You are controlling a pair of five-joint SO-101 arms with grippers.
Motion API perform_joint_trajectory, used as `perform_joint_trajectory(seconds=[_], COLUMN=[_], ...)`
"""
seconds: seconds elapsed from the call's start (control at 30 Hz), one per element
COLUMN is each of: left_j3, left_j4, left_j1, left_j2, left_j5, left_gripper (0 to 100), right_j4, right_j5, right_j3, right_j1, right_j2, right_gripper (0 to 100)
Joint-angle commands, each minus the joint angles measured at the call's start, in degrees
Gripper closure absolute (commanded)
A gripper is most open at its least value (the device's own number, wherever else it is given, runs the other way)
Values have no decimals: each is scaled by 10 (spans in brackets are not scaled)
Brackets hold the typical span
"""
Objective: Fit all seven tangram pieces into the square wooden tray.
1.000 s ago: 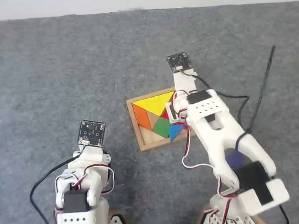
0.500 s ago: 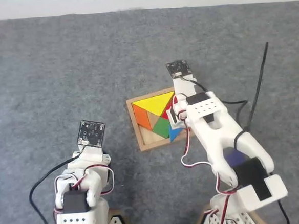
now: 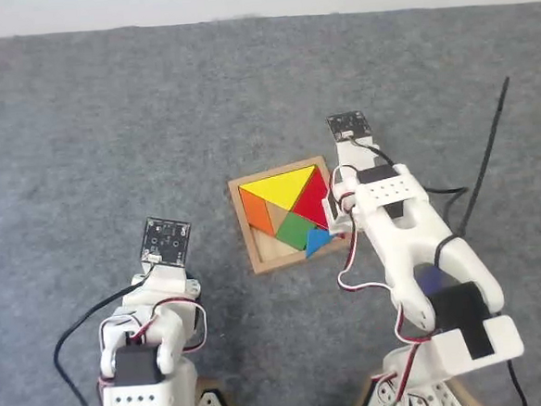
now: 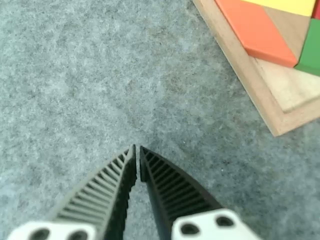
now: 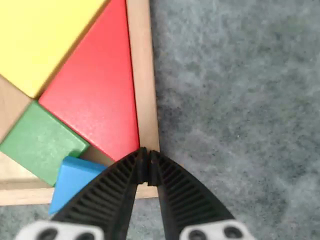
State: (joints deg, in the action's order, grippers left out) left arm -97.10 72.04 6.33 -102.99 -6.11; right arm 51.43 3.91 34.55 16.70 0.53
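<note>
R arm has swung out to the right since 1 s ago, off the tray (image 3: 243, 225). The red tri (image 3: 313, 200) it was covering is now in plain sight. R gripper (image 5: 145, 159): jaws pinched together, nothing in them, tips over the tray's right rim, just at the red tri's near point.

Key relation for the next move: blue tri (image 3: 318, 241) lies just beside those tips, toward the L-arm side, at the tray's near-right corner. It looks unseated to me. It lies across the near rim, one end inside, the other out over the grey mat (image 3: 108, 131). R arm is much the nearer. L gripper (image 4: 136, 151) is also closed and empty, over the mat, well apart from the tray's near-left corner.

In the tray: yellow tri (image 3: 283, 185), red tri, orange piece (image 3: 255, 211) and green sq (image 3: 293, 229) lie flat, with bare wood (image 3: 276, 249) along the near-left. I count 5 pcs, so not done. My guess is blue needs a nudge inward.
</note>
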Motion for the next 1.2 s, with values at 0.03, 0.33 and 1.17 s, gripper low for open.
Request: perform_joint_trajectory(seconds=[0.03, 0.33, 1.17], left_j3=[7, 7, 7], left_j4=[3, 3, 3], left_j1=[2, 2, 2], left_j2=[-11, -11, -11], left_j5=[5, 5, 5], left_gripper=[987, 987, 987], right_j4=[7, 8, -22], right_j5=[6, 14, -6], right_j3=[7, 76, 136], right_j1=[7, 54, 124], right_j2=[-7, -208, -160], right_gripper=[992, 990, 989])
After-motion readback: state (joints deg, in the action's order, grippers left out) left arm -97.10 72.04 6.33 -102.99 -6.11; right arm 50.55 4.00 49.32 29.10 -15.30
